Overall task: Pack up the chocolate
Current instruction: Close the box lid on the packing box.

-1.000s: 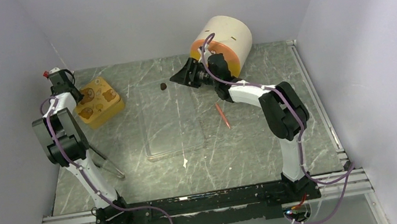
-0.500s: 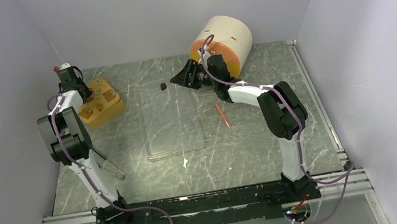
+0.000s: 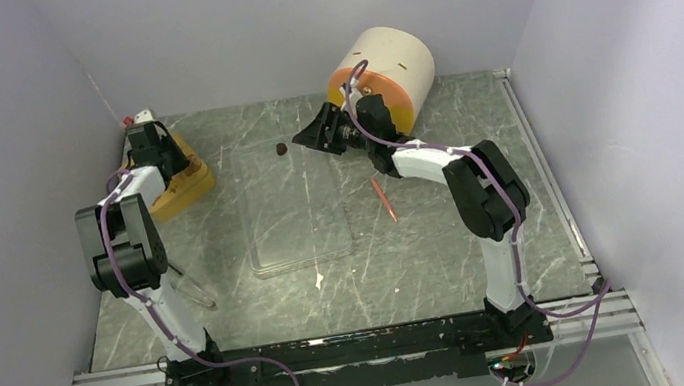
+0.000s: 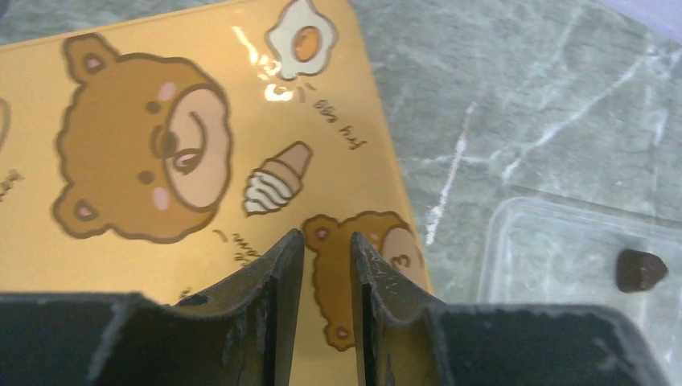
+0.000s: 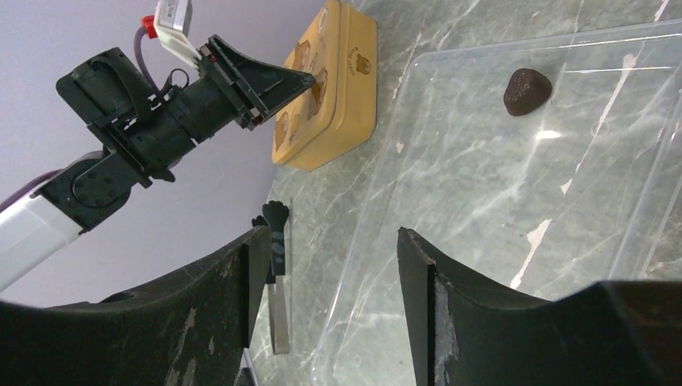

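Note:
One dark brown chocolate point(image 3: 281, 148) lies near the middle of the far edge of a clear plastic tray point(image 3: 296, 220). It also shows in the left wrist view point(image 4: 641, 269) and the right wrist view point(image 5: 527, 90). My left gripper point(image 3: 163, 155) hovers over the shut lid of a yellow tin with bear pictures point(image 3: 190, 182); its jaws point(image 4: 327, 237) stand a narrow gap apart with nothing between. My right gripper point(image 3: 310, 135) is open and empty point(image 5: 334, 233), just right of the chocolate and pointing at it. No other chocolate pieces are in view.
A cream and orange cylinder point(image 3: 386, 66) lies on its side at the back, behind my right arm. A thin orange-red stick point(image 3: 383, 199) lies right of the tray. Tweezers point(image 3: 192, 287) lie near the left arm, and a white scrap point(image 3: 318, 279) lies in front of the tray.
My left gripper has swung right, from beside the left wall to above the yellow tin. The right arm and the chocolate have not moved.

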`<state>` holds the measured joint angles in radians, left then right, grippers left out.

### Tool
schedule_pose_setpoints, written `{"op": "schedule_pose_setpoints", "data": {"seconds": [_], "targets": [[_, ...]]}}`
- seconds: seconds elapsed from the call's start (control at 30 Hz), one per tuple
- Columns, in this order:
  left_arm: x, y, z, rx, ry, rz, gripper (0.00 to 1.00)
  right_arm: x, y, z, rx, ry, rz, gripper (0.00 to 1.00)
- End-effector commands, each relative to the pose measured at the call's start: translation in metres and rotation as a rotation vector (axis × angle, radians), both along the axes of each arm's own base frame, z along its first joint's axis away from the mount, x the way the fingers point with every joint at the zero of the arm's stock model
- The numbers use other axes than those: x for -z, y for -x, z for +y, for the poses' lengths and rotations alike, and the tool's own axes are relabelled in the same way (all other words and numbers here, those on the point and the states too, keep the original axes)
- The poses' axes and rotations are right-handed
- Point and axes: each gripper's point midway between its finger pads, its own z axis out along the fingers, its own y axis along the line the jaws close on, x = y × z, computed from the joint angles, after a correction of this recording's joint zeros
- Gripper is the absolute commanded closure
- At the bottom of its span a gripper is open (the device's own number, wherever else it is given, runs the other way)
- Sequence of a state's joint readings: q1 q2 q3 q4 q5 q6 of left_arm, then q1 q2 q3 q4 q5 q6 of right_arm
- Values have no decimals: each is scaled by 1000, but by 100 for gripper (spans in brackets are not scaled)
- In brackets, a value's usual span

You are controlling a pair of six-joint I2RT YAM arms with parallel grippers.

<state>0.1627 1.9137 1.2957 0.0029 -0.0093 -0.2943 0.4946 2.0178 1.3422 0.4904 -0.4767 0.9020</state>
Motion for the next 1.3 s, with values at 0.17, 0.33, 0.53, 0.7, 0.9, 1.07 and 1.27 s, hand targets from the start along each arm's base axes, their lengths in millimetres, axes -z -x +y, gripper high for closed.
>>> {"op": "schedule_pose_setpoints", "data": {"seconds": [0.17,0.33,0.53,0.7,0.9,1.07,1.27], "targets": [[26,15,-47,138,57,134,63,-44,0,10,1,-55,-99,37],[27,12,-50,152,83,164,64,-52,5,15,-8,-54,-111,37],[-38,-5,-42,123,39,67,66,-53,8,13,1,-45,-113,37],[-53,-1,-31,86,-11,60,76,-51,11,17,-6,-40,-113,37],[-24,11,-29,87,-25,141,95,-52,11,18,-6,-34,-116,37],[10,30,-43,113,5,228,95,-52,11,20,-11,-36,-118,37],[27,53,-50,126,9,277,95,-53,10,22,-16,-29,-120,37]]}}
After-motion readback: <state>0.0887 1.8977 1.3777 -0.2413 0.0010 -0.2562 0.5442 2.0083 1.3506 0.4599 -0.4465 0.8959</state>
